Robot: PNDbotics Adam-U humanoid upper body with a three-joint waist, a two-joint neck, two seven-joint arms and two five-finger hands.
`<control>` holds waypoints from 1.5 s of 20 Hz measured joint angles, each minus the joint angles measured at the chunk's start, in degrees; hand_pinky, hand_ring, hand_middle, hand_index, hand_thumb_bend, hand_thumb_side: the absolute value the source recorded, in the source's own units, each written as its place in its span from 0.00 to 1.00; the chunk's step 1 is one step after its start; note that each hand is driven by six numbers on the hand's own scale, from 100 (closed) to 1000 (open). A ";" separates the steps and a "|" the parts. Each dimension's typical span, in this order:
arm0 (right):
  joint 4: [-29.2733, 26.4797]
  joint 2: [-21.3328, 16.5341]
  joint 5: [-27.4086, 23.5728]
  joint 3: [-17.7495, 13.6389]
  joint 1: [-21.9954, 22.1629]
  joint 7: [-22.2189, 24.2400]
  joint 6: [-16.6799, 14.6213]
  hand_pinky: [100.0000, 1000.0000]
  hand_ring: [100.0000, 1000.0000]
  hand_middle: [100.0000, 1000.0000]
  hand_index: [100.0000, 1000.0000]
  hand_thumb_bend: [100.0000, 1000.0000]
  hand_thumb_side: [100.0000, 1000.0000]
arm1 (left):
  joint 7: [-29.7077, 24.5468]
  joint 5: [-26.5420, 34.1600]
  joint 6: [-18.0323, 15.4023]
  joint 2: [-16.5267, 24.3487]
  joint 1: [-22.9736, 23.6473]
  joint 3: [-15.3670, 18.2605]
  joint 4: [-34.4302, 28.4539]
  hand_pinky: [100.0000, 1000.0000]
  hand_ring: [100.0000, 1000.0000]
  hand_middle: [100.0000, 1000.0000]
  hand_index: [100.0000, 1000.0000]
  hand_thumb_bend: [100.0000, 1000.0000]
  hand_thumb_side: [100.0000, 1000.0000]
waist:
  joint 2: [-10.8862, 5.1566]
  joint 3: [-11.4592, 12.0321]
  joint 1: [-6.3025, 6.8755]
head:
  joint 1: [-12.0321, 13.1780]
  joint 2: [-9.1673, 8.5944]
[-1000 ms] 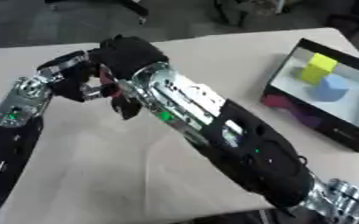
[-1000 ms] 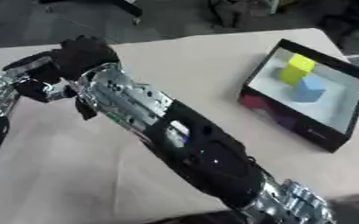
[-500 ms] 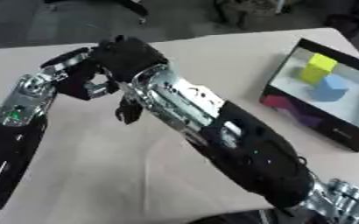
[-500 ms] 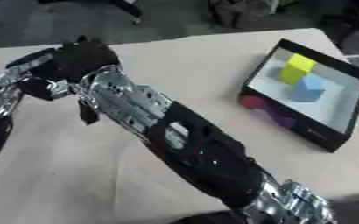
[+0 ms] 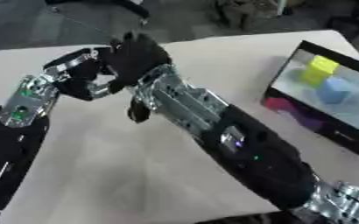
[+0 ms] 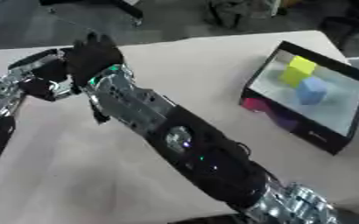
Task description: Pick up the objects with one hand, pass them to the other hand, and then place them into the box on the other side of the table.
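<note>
My right arm stretches from the lower right across the table to the far left. Its black right hand (image 5: 139, 51) meets my left hand (image 5: 81, 83) there, above the table top. The two hands overlap, and whatever lies between them is hidden. A black box (image 5: 283, 98) stands at the right edge of the table, holding a yellow block (image 5: 321, 69) and a blue block (image 5: 333, 89). A magenta shape (image 5: 283, 107) shows on the box's near wall.
The beige table (image 5: 106, 166) runs under both arms. My left forearm (image 5: 18, 113) lies along the left edge. Beyond the far table edge are a dark floor and chair legs (image 5: 129, 6).
Both hands stay together at the far left; the right hand has shifted slightly over the left. The box and its blocks have not moved.
</note>
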 measured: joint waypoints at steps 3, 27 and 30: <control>-0.37 -0.37 1.61 -0.32 -0.07 0.23 -0.22 0.81 0.66 0.78 0.82 0.13 0.00 | -0.10 0.33 0.10 0.00 0.08 -0.01 0.00 0.63 0.39 0.34 0.42 0.00 0.25 | 0.00 -0.09 0.03 | 0.16 -0.01; -0.56 -1.82 2.09 -1.74 0.64 -28.30 4.29 0.00 0.30 0.21 0.14 0.00 0.00 | -0.78 11.12 0.77 2.21 1.98 -0.88 -4.11 0.79 0.65 0.63 0.75 0.07 0.94 | -0.01 -0.48 0.18 | 0.23 0.00; -0.49 -5.46 3.17 -4.34 1.83 -29.04 6.00 0.00 0.30 0.22 0.15 0.00 0.00 | -0.31 11.19 0.31 5.29 4.20 0.40 -4.44 0.78 0.64 0.62 0.74 0.00 0.90 | -0.02 -0.53 0.22 | -1.78 0.08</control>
